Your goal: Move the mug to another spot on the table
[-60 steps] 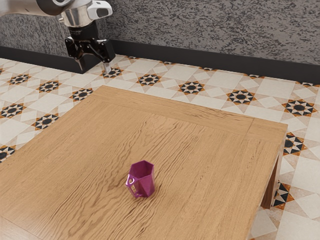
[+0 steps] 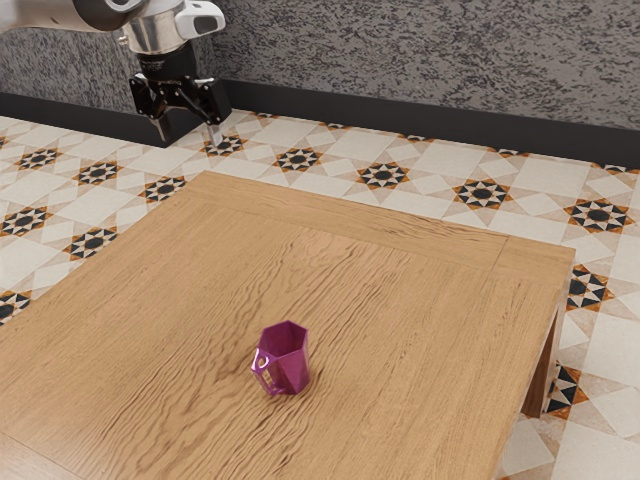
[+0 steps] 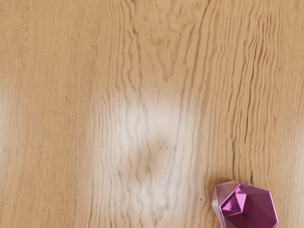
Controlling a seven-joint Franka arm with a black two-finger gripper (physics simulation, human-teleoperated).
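A purple faceted mug [image 2: 281, 358] stands upright on the wooden table [image 2: 400, 300], near the front middle, its handle turned toward the exterior view's left. The mug [image 3: 245, 206] also appears from above in the wrist view, with its hexagonal mouth showing. My gripper [image 2: 186, 128] hangs high in the air at the exterior view's upper left, far from the mug. Its two black fingers stand apart and hold nothing.
The table's far edge [image 2: 360, 210] and right edge [image 2: 560, 290] drop off to a patterned tile floor [image 2: 480, 190]. A dark speckled wall [image 2: 420, 50] runs along the back. Bare wood surrounds the mug on all sides.
My gripper has not moved. The mug has not moved.
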